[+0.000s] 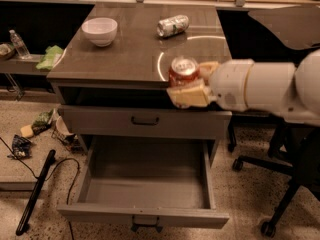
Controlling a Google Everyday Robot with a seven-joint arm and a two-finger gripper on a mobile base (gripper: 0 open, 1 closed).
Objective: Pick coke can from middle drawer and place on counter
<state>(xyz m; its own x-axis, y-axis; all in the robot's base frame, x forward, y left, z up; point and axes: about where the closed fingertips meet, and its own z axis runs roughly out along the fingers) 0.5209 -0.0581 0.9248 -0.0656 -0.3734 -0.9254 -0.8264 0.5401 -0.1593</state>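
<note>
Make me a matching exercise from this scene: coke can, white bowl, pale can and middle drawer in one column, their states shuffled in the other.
Things:
1. coke can
2. white bowl
3. pale can
4. middle drawer

States:
A. pulled open, nothing visible inside
B. lying on its side at the back of the counter
C. upright, gripped by the tool at the counter's front edge
D. standing at the counter's back left

Pairs: 1-C, 2-D, 3-B, 4-A

The gripper (197, 82), clamped on the coke can (183, 71), is held over the front right edge of the counter (125, 59). Bare surface is noted to its left. A white bowl (99, 30) at rear left and a toppled pale can (173, 25) at rear centre are recorded as obstacles. The middle drawer (145, 219) stands open below.
</note>
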